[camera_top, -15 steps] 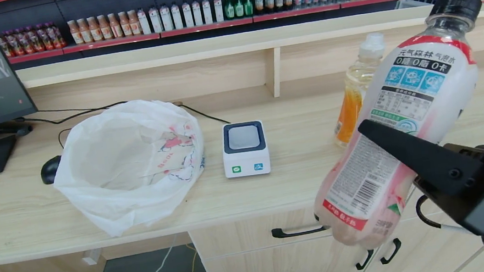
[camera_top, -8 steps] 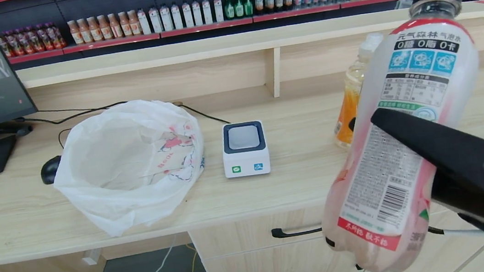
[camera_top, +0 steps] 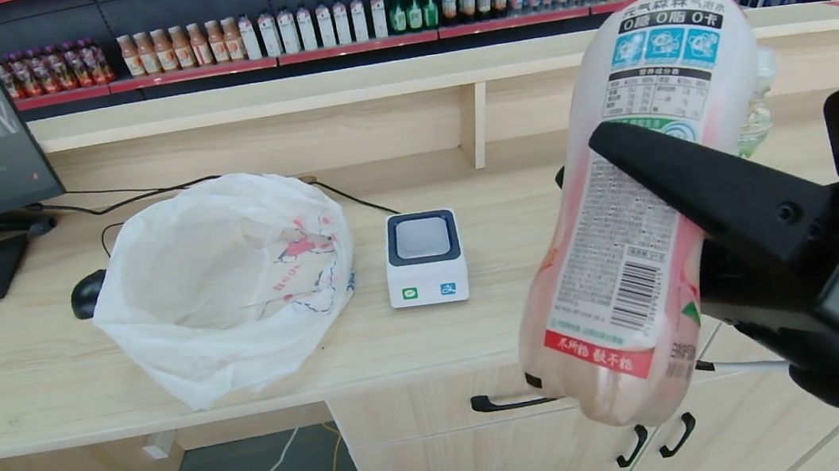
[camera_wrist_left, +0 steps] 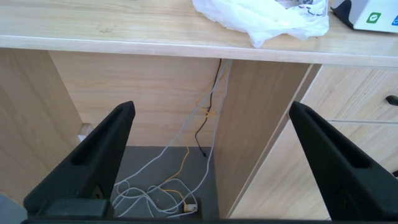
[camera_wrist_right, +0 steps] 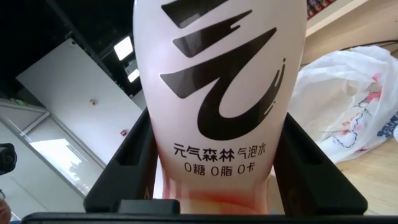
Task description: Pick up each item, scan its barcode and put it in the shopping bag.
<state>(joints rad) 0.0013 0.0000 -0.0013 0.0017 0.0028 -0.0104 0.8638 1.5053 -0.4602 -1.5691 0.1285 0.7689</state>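
- Shop shelving stocked with drinks runs behind. Your worktop (camera_top: 44,369) carries the shopping bag (camera_top: 221,284) toward its left end, mouth open, with the scanner (camera_top: 425,257) just beside it.
- Right gripper (camera_wrist_right: 216,118): fingers clenched on the pink bottle (camera_top: 630,257), held tilted in the air over the worktop's front edge, right of the scanner and apart from it.
- The barcode faces away from the scanner window, so I judge the scan not yet made.
- The bag's interior, as far as visible, holds nothing.
- Left gripper (camera_wrist_left: 208,106): fingers spread, empty, low before the cabinet front.
- Two more bottles (camera_top: 759,98), mostly hidden, stand at the worktop's right rear. All three items remain outstanding.
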